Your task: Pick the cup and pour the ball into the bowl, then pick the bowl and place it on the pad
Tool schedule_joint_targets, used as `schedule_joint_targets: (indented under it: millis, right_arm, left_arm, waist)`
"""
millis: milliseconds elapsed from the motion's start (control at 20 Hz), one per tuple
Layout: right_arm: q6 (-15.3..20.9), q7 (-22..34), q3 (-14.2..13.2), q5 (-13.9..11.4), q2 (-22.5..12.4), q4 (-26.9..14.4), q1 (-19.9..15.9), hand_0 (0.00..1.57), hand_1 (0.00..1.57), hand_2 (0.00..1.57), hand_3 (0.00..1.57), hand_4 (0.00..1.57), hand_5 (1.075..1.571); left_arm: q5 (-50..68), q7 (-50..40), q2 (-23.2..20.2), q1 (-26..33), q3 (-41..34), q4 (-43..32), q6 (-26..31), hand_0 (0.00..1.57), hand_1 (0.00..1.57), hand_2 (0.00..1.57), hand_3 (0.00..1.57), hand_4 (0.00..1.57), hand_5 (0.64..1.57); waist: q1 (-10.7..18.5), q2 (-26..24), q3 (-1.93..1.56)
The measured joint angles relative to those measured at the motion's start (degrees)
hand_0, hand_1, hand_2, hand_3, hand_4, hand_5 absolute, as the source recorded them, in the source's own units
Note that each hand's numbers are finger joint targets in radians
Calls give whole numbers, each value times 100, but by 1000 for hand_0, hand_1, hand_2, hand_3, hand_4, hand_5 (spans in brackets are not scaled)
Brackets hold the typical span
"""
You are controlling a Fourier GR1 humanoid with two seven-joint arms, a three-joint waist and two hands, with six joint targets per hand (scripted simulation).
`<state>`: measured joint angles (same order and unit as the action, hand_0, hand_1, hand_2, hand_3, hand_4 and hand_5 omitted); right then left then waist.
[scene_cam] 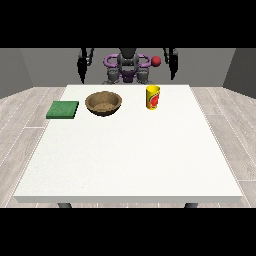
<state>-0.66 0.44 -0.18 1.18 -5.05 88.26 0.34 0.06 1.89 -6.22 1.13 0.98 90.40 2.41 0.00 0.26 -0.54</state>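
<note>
A yellow cup (153, 97) with a red mark stands upright on the white table (130, 155) near its far edge, right of the middle. A red ball (156, 61) shows above the cup, level with the robot's hands. Left of the cup sits a brown bowl (104, 103), with nothing visible inside. A flat green pad (63, 109) lies at the far left. The hand at the view's left (82, 67) and the hand at the view's right (173, 64) hang beside the robot behind the table's far edge, fingers pointing down, holding nothing.
The robot's torso (128, 67) stands behind the middle of the far edge. The wide white surface stretches from the objects to the front edge. Grey wooden floor surrounds the table.
</note>
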Motion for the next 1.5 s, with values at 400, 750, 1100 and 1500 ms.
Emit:
schedule_joint_targets:
  millis: [400,750,1100,1500]
  right_arm:
    - [-292,399,-299,382,-373,503,47,0,0,0,0,0,1570]
    - [-974,352,-1131,1241,-894,674,77,0,0,0,0,0,1569]
    - [-1103,2,-1190,1226,-810,612,-169,0,0,0,0,0,1570]
    - [-1328,-772,-1229,1108,-759,251,-374,0,0,0,0,0,1571]
  left_arm:
    - [392,-703,-89,-172,-260,587,-17,0,0,0,0,0,1557]
    - [1087,-860,-224,-278,-871,959,162,0,0,0,0,0,1547]
    - [1047,-107,-248,-657,-1157,489,212,0,0,0,0,0,1529]
    - [571,1579,48,-893,-1167,-722,69,0,0,0,0,0,1518]
  waist:
    - [-86,-1218,44]
    - [-85,-876,52]
    - [-190,-195,55]
    - [-388,548,54]
